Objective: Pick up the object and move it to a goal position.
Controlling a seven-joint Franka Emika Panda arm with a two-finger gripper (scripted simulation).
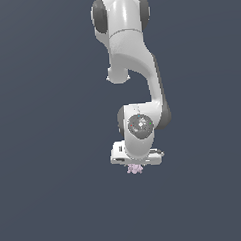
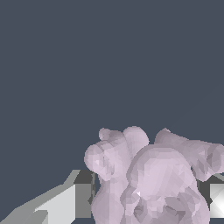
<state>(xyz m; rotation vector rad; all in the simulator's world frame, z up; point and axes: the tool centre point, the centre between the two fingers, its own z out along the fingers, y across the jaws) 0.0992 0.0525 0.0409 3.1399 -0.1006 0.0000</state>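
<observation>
Since the small lumpy pale pink-lilac figurine [image 2: 148, 179] sits directly between my white fingers [image 2: 65, 203], just under my white gripper [image 1: 135, 164], I judge it clamped; no goal marker shows, so its direction is unknown.

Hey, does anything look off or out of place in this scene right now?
Nothing stands out. The pink figurine sits between the gripper fingers, whole and unbroken. Around it is only plain dark ground, with nothing spilled or tipped. Whether the fingers actually press on it cannot be told.
</observation>
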